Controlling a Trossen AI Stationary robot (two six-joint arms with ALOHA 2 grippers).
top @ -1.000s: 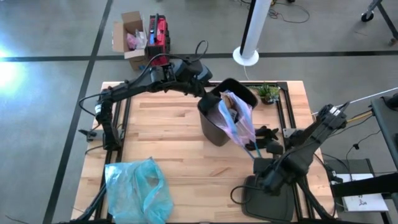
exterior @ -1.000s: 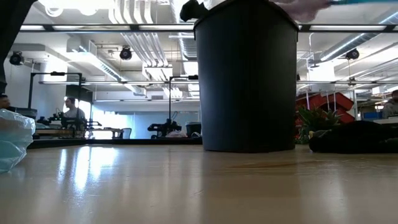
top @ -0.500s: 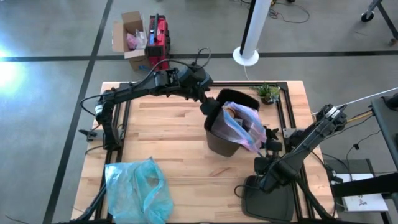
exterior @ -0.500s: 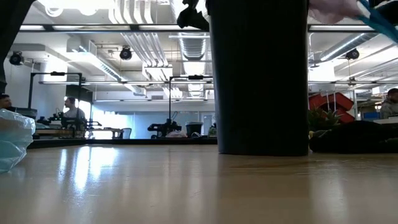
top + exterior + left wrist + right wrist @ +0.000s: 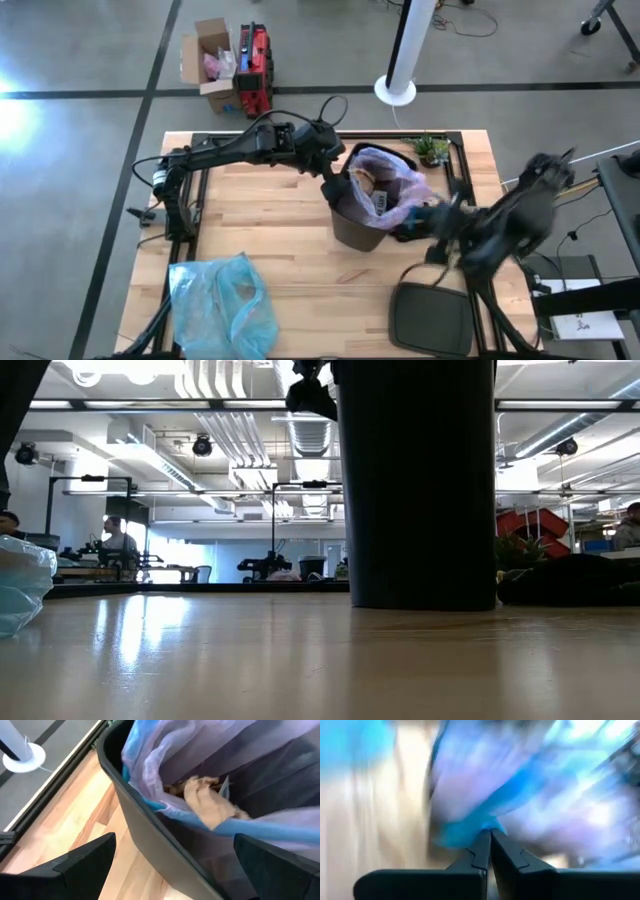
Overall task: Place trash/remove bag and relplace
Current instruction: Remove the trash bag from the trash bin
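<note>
The bag (image 5: 392, 180) sat in the upright bin (image 5: 352, 218), mouth upward, trash (image 5: 210, 800) inside. The right gripper (image 5: 489, 851) pinched its blue drawstring (image 5: 470, 831); the left gripper (image 5: 175, 865) straddled the bin's rim, jaws wide.

Two dark, near-black robot arms are built from slim jointed segments. The left arm (image 5: 225, 148) is a long thin boom with bulkier rounded joint housings and a small pale marking on the joint at its base. A thin black cable loops above its wrist and others trail along its length. The right arm (image 5: 510, 215) is equally dark, with lighter fittings at its upper joint. The left gripper (image 5: 177, 865) has two broad, matte black, wedge-shaped fingers. The right gripper (image 5: 487, 851) has two black fingers tapering to narrow notched tips.
</note>
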